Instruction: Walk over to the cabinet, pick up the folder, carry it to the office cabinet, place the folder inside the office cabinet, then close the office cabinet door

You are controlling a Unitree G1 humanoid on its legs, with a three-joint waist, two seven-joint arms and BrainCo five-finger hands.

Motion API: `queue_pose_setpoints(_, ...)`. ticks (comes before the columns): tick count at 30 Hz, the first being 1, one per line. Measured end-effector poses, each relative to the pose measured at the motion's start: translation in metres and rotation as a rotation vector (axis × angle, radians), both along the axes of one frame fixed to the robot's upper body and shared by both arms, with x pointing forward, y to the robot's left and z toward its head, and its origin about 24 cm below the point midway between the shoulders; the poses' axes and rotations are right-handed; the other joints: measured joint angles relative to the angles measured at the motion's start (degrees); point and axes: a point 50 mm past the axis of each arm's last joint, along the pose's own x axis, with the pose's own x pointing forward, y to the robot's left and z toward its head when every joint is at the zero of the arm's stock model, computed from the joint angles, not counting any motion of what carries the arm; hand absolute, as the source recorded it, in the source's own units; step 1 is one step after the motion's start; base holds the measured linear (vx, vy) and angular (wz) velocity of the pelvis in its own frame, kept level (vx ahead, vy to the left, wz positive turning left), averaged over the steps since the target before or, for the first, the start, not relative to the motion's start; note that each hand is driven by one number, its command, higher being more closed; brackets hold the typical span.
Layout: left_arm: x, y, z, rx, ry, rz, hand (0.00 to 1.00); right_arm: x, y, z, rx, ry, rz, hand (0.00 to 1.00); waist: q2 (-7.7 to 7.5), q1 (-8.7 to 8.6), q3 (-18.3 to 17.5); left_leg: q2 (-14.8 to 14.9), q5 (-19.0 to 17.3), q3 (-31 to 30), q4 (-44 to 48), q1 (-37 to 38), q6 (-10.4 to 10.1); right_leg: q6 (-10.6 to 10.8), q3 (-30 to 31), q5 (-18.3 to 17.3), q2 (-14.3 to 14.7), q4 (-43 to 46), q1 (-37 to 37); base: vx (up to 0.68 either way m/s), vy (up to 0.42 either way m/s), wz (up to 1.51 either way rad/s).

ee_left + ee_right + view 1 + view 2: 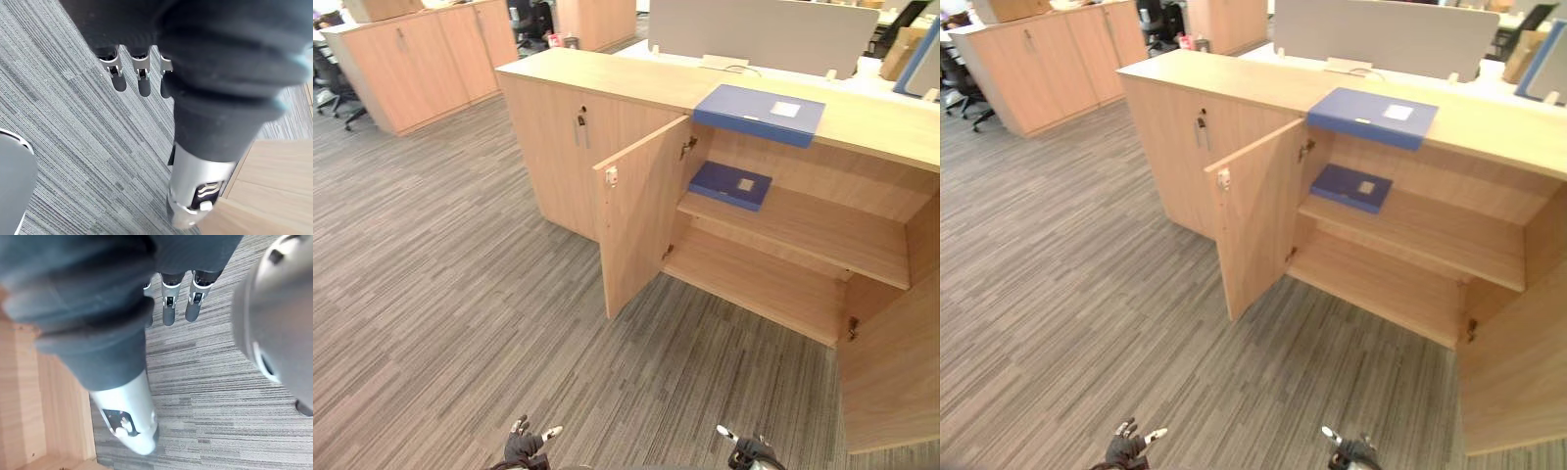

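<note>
Left eye view: folder point(759, 114) atop cabinet point(607, 76); left hand point(522, 448), right hand point(752, 452) fingers point(140, 63) straight, empty.

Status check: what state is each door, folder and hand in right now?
Left cabinet door: open, swung outward.
Right cabinet door: open wide.
Neighbouring door: shut.
Top folder: closed, flat on the cabinet top.
Shelf folder: closed, flat on the upper shelf.
Left hand: open, empty.
Right hand: open, empty.

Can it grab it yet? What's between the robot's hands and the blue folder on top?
Bare carpet, then the open cabinet's shelves below the folder, in the left eye view.
</note>
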Motion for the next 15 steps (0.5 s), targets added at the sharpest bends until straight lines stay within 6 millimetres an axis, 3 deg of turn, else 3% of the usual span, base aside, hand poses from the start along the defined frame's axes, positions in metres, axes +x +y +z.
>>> queue_pose_setpoints(2, -0.001, -0.001, -0.001, -0.003, 0.013, -0.003, 0.0, -0.003, 0.001, -0.001, 0.003, 0.007, 0.001, 0.0, 0.22, -0.93, 0.28, 2.3, -0.01, 1.28, -1.09, 1.06, 0.01, -0.02, -1.62, -3.21, 2.42, 0.78, -2.69, 0.09, -0.147, -0.69)
queue_pose_setpoints(4, 0.003, -0.002, -0.001, -0.006, 0.01, -0.004, 0.0, -0.001, 0.001, 0.0, -0.001, -0.005, 0.012, 0.0, -0.01, -1.17, 1.66, 4.14, -0.06, 2.79, -1.97, 2.92, -0.09, -0.14, -1.74, -3.82, 4.78, 0.8, -5.51, 0.06, -0.244, -0.79)
queue_pose_setpoints(5, 0.005, -0.002, -0.001, -0.005, 0.005, -0.001, 0.0, -0.001, 0.005, -0.001, 0.007, -0.007, 0.013, 0.0, -1.31, -1.3, 2.28, 4.26, -0.36, 3.74, -2.13, 3.79, -0.7, -1.48, -1.67, -2.23, 5.62, -2.28, -6.85, 0.02, -0.25, -0.79)
queue_pose_setpoints(6, 0.008, 0.0, 0.0, 0.0, -0.001, 0.002, 0.0, -0.005, 0.007, -0.002, 0.013, 0.0, 0.012, 0.0, -1.97, -1.38, 2.65, 4.37, -1.22, 3.91, -2.23, 4.65, -2.17, -2.63, -1.76, -3.26, 6.37, -3.27, -6.54, 0.04, -0.254, -0.6)
queue_pose_setpoints(8, 0.006, -0.006, -0.002, -0.021, 0.01, 0.02, 0.0, -0.003, 0.0, 0.0, -0.016, -0.009, 0.029, 0.0, -0.64, -2.2, 2.7, 6.04, -1.4, 3.37, -3.4, 4.77, -2.5, -3.49, -1.51, -4.1, 8.98, -3.69, -6.89, 0.03, -0.203, -0.42)
queue_pose_setpoints(12, 0.01, -0.009, -0.001, -0.034, -0.011, 0.047, 0.0, -0.007, -0.002, 0.0, -0.018, -0.002, 0.024, 0.0, -0.48, -2.18, 2.64, 8.67, -1.78, 1.8, -5.43, 5.27, -3.34, -4.28, -2.54, -6.61, 12.42, -4.39, -7.05, 0.04, -0.216, -0.05)
queue_pose_setpoints(15, 0.005, -0.009, -0.002, -0.04, -0.004, 0.079, 0.0, -0.012, -0.002, -0.001, -0.016, 0.01, 0.017, 0.0, -0.09, -2.29, 1.98, 12.15, -4.57, -1.0, -1.58, 4.64, -4.7, -4.29, -4.92, -8.22, 15.77, -6.93, -3.72, 0.06, -0.145, 0.27)
